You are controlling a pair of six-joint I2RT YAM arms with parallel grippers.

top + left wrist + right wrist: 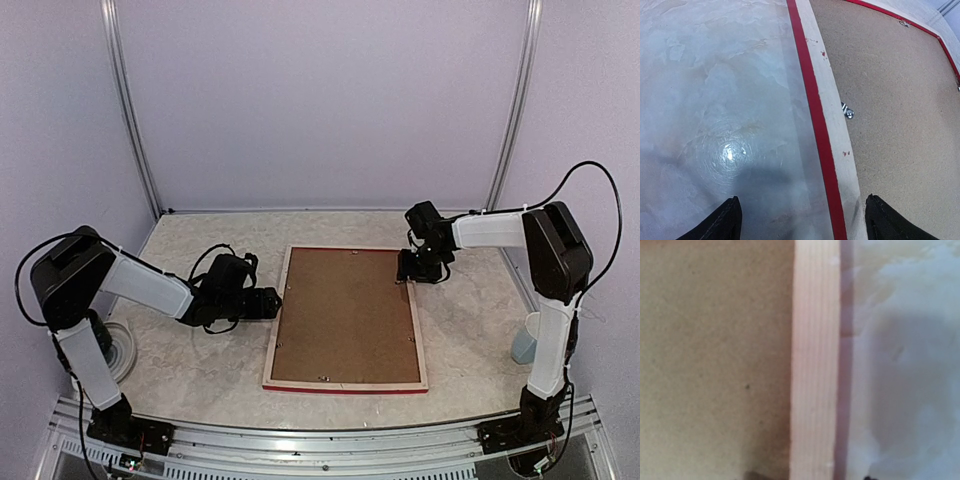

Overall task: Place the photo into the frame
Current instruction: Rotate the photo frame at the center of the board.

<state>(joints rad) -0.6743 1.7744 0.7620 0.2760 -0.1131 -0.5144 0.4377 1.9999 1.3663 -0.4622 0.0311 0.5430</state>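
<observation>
Frame (345, 384) lay face-down, backing board (345, 315) seated, photo unseen; likely nearly done. Left gripper (802, 200) stood open; right gripper (415, 268) part open.

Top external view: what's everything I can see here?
frame: one, red with pale wood edges, face down mid-table
backing board: one, brown, inside the frame
metal tabs: a few, silver, on the frame's inner edge
table: one, pale marbled, under everything
round object: one, white, near-left by the arm base
small object: one, pale blue, near-right edge
photo: none in view
left arm, right arm: two, white and black, table's sides
left end effector: one, black, open over the frame's left edge
right end effector: one, black, at the frame's far right corner
</observation>
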